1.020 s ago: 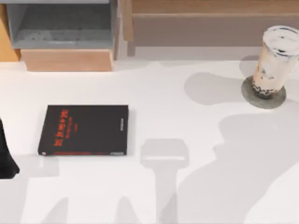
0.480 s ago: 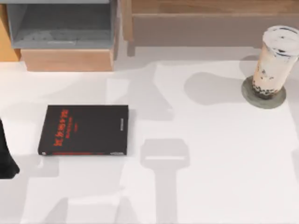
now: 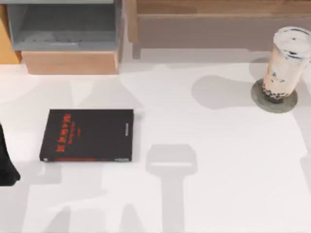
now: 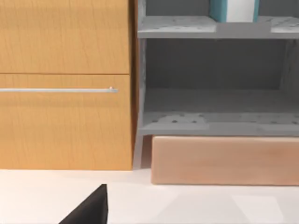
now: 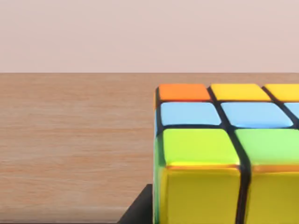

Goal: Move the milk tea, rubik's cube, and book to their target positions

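The milk tea (image 3: 285, 62) is standing on its grey disc (image 3: 274, 98) at the bench's (image 3: 218, 170) right, the book (image 4: 233, 10) is lying flat on the bench, and the rubik's cube (image 5: 224, 154) is resting on wood, seemingly delivered, though I cannot tell either claw's state.

Red lettering runs along the left part of the black book (image 3: 86, 135) cover, with smaller pale print near its spine; neither can be read. No other text, label or number is legible.
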